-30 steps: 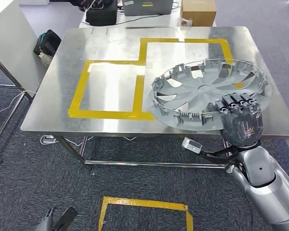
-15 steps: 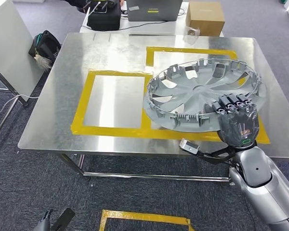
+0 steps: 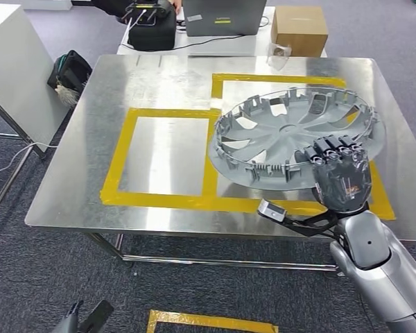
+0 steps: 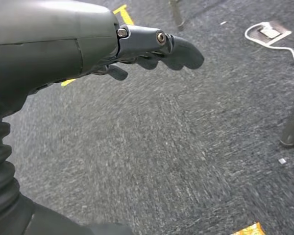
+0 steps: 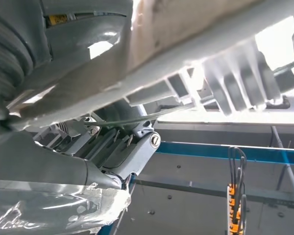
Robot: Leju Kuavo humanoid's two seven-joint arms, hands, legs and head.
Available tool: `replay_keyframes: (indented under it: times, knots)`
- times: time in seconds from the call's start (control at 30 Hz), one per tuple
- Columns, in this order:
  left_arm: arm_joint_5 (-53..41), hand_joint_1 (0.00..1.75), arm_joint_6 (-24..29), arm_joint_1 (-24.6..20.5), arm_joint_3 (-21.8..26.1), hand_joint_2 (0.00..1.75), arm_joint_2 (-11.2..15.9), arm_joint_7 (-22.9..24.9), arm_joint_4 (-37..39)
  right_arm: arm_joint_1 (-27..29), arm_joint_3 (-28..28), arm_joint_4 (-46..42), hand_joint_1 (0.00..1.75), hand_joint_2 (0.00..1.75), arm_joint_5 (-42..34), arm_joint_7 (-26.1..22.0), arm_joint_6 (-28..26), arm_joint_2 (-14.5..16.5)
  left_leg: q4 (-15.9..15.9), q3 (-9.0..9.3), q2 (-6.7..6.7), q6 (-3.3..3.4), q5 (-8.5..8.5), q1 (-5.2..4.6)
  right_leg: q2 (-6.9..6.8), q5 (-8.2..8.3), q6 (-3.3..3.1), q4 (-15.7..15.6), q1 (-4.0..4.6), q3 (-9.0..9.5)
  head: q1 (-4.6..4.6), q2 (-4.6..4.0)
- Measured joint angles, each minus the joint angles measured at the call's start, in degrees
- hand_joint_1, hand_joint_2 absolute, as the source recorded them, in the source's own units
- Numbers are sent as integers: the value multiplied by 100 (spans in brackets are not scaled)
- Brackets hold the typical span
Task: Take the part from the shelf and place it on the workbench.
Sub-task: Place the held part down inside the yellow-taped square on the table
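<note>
The robot's right hand [image 3: 338, 161] gripped the near rim of a grey wheel cover [image 3: 295, 137], held tilted above the steel worktop's [image 3: 91, 152] right taped square; thin, light, flexible plastic, best handled by its rim.

The left hand [image 4: 153, 46] hung empty, fingers apart.

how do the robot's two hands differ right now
The right hand grips the near rim of the grey plastic wheel cover, fingers curled over its edge; the left hand holds nothing, its fingers apart. The right hand is raised at the level of the shiny metal workbench; the left hand hangs low over the grey carpet. Both are dark grey hands.
</note>
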Motion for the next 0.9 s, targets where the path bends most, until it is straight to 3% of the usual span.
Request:
replay_keyframes:
  times: [0.3, 0.57, 0.9]
  knots:
    - [-231, 0, 52, -26, -59, 175, -25, 68, 0, -25, 32, 33, 175, 175, 0, 0, 0, 51, -51, 10, 2, -74, 31, 13, -2, -2, -44, 3, 10, -6, 4, 0]
    - [-375, 0, 66, -27, -260, 175, -80, 116, 0, -36, 32, 79, 175, 175, 27, 233, 220, 122, -47, 10, 1, -80, 33, 1, -7, 7, -46, -8, -1, 4, 5, 0]
    - [-166, 0, 204, 102, -261, 175, -86, 93, 0, 996, -680, -62, 175, 175, 108, 599, 182, -69, -40, 9, -1, -65, 22, -8, -11, 11, -41, -27, -10, 14, 5, 0]
